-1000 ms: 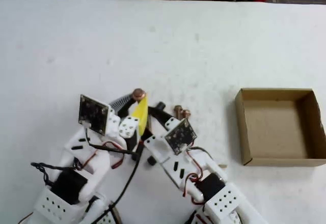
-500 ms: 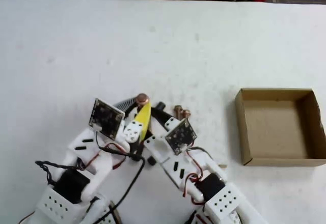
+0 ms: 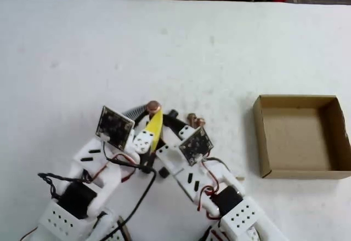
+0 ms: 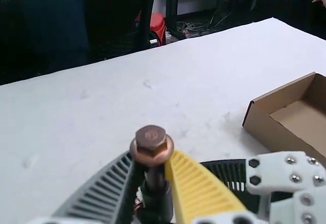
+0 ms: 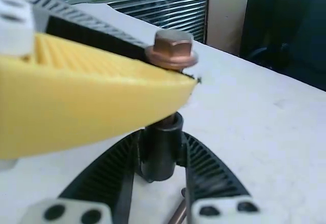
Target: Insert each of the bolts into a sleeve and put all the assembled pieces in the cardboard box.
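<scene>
My left gripper, with one grey and one yellow finger, is shut on a copper hex-head bolt, held head up. In the high view that bolt sits between the two arms near the table's front. My right gripper has black fingers shut on an upright black sleeve. The bolt head stands straight above the sleeve, and the yellow finger hides its shaft. The open cardboard box lies empty to the right.
Loose copper bolts lie on the table just right of the grippers, one shaft close under my right gripper. A small black piece rests between the arms. The white table stretches out behind.
My left arm shifted right with the bolt, bringing it over the sleeve in the right gripper. The right arm has barely moved.
</scene>
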### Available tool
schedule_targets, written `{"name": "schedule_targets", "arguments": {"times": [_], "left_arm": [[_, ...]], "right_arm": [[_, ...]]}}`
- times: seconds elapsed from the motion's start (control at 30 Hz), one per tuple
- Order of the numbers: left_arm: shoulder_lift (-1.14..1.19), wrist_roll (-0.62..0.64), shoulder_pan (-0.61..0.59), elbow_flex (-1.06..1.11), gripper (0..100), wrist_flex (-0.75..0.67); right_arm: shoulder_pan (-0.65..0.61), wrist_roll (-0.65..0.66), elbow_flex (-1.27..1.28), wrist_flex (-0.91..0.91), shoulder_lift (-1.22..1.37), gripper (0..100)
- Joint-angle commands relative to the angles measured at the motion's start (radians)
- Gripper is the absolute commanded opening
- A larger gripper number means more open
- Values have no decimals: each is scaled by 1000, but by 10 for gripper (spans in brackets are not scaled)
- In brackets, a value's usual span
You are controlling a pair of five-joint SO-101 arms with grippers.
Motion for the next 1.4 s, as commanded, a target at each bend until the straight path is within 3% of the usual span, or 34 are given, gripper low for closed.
{"name": "schedule_targets", "arguments": {"times": [0.0, 0.47, 0.67, 1.23, 1.37], "left_arm": [[-12, -12, 1, -12, 116, 3], [-12, -12, 1, 44, 231, -11], [-10, -18, 1, 46, 234, -89], [-10, -15, -1, 74, 229, -87], [-10, -18, -51, 80, 233, -91]], "right_arm": [[24, -6, 6, -27, -18, 17], [22, -5, 6, -27, -18, 17], [22, -5, 6, -27, -18, 17], [22, 0, 6, -27, -18, 17], [22, 0, 6, -27, -18, 17]]}}
